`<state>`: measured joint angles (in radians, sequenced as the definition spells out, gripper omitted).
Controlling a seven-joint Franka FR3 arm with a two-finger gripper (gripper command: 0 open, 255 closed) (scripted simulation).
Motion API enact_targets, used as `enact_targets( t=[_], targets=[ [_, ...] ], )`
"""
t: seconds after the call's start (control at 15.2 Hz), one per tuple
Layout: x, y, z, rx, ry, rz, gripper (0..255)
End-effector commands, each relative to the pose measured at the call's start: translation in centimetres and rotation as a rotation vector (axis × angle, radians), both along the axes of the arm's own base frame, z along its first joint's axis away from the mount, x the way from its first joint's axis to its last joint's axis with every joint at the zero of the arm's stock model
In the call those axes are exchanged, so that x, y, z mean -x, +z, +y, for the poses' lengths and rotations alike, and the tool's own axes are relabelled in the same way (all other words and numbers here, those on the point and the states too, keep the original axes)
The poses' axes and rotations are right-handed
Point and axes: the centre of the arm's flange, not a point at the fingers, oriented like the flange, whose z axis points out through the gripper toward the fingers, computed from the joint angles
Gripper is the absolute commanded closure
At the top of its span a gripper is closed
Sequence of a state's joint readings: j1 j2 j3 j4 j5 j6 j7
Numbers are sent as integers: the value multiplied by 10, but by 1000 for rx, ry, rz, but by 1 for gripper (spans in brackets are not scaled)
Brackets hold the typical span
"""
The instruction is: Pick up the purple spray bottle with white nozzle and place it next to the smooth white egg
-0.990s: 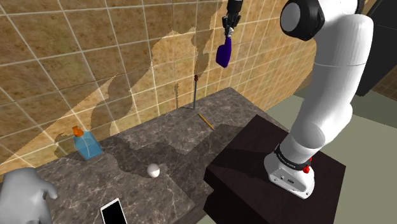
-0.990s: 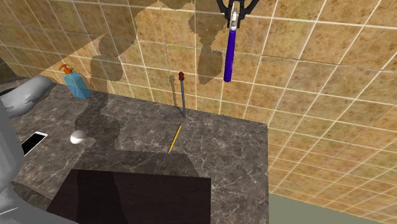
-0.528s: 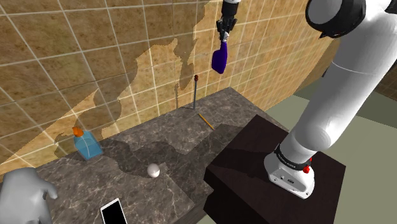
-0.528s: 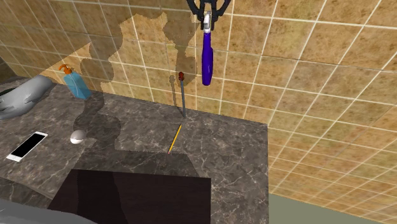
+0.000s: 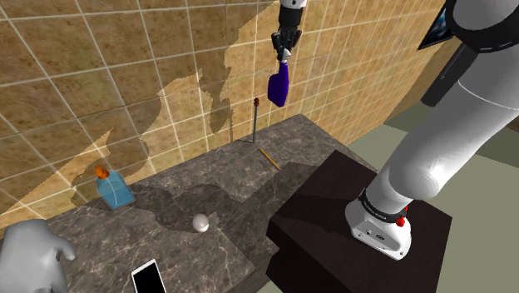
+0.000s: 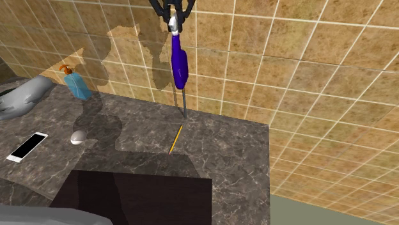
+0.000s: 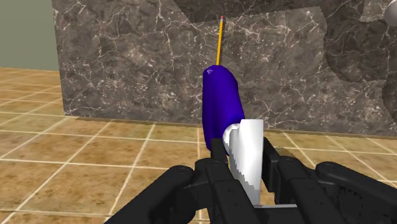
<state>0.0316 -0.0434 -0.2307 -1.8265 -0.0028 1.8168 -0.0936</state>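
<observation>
Your claw point(image 7: 245, 159) is clamped on the white nozzle point(image 7: 248, 143) of the purple spray bottle point(image 7: 222, 105), one finger on each side, so the body hangs straight down from it; gripping the narrow head rather than the broad body is, I judge, what lets the fingers close round it. Far beneath the bottle's base lies a yellow pencil point(image 7: 219, 41) on the marble counter point(image 5: 208, 179); the bottle hangs high in the air and touches nothing. That height looks chosen to clear the upright red-tipped tool point(image 5: 254, 123) standing by the wall below the claw. Away from the claw, well along the counter, sits the white egg point(image 5: 200, 222) with bare marble beside it; you have the crossing and the descent yet to do.
</observation>
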Motion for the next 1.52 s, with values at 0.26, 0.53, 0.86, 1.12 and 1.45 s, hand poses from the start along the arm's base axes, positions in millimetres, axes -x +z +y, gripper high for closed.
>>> enact_targets(
  t=[0.26, 0.53, 0.86, 1.12, 1.45],
  targets=[
    [25, -1, 78, 1, -1, 0, 255],
    [41, -1, 128, 1, -1, 0, 255],
    [59, -1, 191, 1, -1, 0, 255],
    [75, 0, 242, 1, -1, 0, 255],
    [93, 0, 305, 1, -1, 0, 255]
  ],
)
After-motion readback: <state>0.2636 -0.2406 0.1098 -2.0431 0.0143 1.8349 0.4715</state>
